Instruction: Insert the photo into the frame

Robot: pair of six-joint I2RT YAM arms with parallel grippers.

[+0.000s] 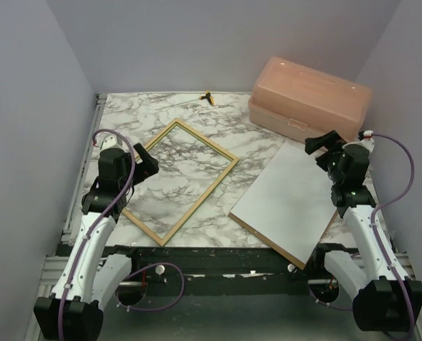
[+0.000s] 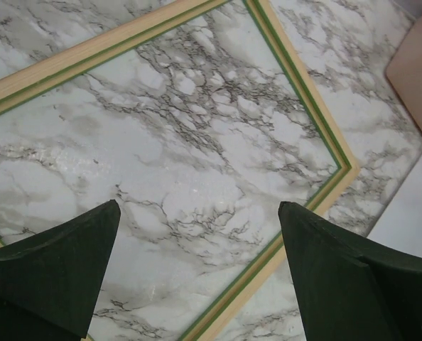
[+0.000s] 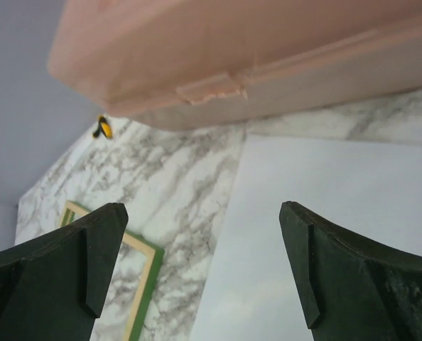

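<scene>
While the thin-railed rectangular picture frame (image 1: 206,141) is lying flat on the marble-patterned table (image 1: 126,114), turned like a diamond, it is showing light bare wood on top with a green strip along its inner edge (image 2: 309,91). Only the marble is showing through its opening.

The large thin rectangular paper photo (image 1: 289,202) is lying well apart from the frame on the right side of the table, showing a plain pale face. It is resting on a stiff brown hardboard panel (image 1: 266,240), whose edge is peeking out along the near side. The photo's far edge is sitting just beside a translucent pink plastic box with a lid (image 1: 310,99), which is standing at the far right corner. A small yellow-and-black object (image 1: 208,96) is lying at the table's far edge; I cannot tell what it is.

The left claw (image 1: 145,165) is hovering over the frame's left part, its fingers spreading wide and gripping nothing; its wrist view is looking down between them (image 2: 198,206) at the marble inside the frame. The right claw (image 1: 319,142) is hanging above the photo's far edge near the box, also spreading wide and gripping nothing (image 3: 202,206).
</scene>
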